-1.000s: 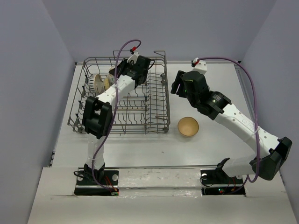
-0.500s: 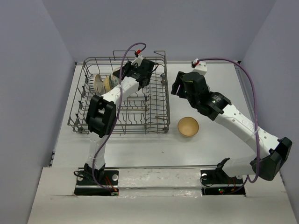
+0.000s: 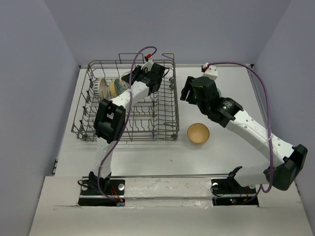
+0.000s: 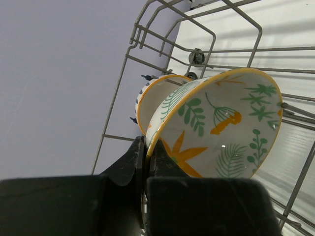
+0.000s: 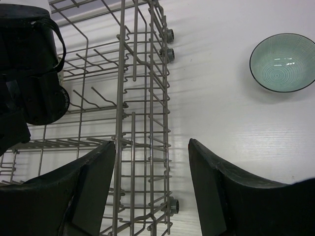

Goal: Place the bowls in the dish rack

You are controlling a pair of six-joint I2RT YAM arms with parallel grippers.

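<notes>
Pinching floral bowl [image 4: 216,132] over dish rack [image 4: 197,57]

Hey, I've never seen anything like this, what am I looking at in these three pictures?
Two robot arms bolted to a white table are loading bowls into a wire dish rack. The wide picture comes from a fixed camera above and behind them. The other two come from cameras on each wrist, so the black shapes are that arm's own fingers. The left gripper is shut on the rim of a leaf-patterned bowl, inside the rack beside another patterned bowl. The right gripper hangs open and empty above the rack's side. A tan bowl and a teal bowl sit on the table.
</notes>
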